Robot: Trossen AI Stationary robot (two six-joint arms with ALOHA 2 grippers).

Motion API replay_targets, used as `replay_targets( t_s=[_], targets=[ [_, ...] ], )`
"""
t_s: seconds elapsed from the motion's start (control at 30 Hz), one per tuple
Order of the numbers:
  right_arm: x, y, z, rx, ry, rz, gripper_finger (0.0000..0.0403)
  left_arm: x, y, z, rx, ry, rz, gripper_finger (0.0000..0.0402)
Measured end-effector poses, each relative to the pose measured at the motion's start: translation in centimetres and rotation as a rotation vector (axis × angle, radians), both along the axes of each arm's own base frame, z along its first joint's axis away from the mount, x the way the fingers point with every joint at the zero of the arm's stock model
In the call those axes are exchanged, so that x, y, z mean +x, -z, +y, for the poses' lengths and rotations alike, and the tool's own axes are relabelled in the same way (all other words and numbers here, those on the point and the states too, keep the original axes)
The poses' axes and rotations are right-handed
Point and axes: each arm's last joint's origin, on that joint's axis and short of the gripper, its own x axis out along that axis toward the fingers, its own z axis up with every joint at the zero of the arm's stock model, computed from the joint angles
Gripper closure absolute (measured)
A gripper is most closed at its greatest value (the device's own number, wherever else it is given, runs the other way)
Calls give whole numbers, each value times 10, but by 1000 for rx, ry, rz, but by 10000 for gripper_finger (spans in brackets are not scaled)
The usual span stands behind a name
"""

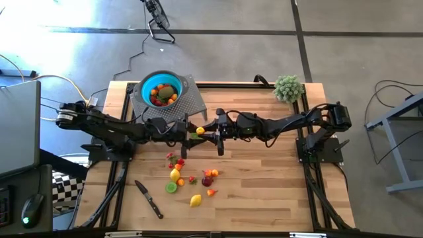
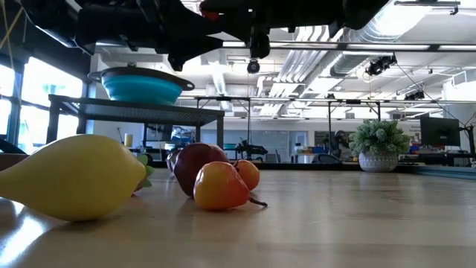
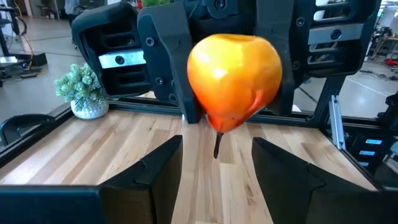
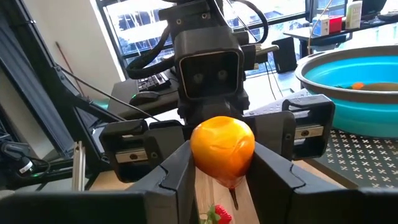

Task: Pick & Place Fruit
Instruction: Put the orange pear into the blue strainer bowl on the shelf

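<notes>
Writing: no readable brand or label is seen.
Right gripper (image 4: 222, 180): closed on an orange fruit (image 4: 222, 148), held mid-frame above the table.
Left gripper (image 3: 216, 163): fingers partly open, facing that fruit, nothing held.
Loose fruit (image 1: 192, 178): scattered at lower centre.
Teal bowl (image 1: 143, 84): upper left on a perforated stand, fruit inside.
Surface: pale wooden table (image 1: 264, 178), black-framed.
Room: grey floor, exposed ceiling ducts.

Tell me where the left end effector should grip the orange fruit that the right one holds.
Grip the orange fruit across its broad rounded body, coming head-on with the open left end effector. The right end effector clamps its flanks, so probably only the near bulging half is free; the thin stem below looks too slim.
</notes>
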Motion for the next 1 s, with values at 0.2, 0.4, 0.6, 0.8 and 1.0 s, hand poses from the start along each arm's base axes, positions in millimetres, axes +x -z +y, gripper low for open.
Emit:
replay_targets(
  t_s=[0.2, 0.4, 0.6, 0.8, 1.0],
  targets=[
    [0, 0, 0, 0, 0, 0, 278, 0, -2, 0, -1, 1, -24, 213],
    [0, 0, 0, 0, 4, 1, 284, 0, -2, 0, -1, 1, -25, 225],
    [0, 0, 0, 0, 4, 1, 281, 0, -2, -1, 0, 23, -24, 275],
    [0, 0, 0, 0, 4, 2, 283, 0, -2, -1, 0, 26, -24, 313],
    [0, 0, 0, 0, 4, 2, 281, 0, -2, -1, -3, 26, -25, 323]
  ],
)
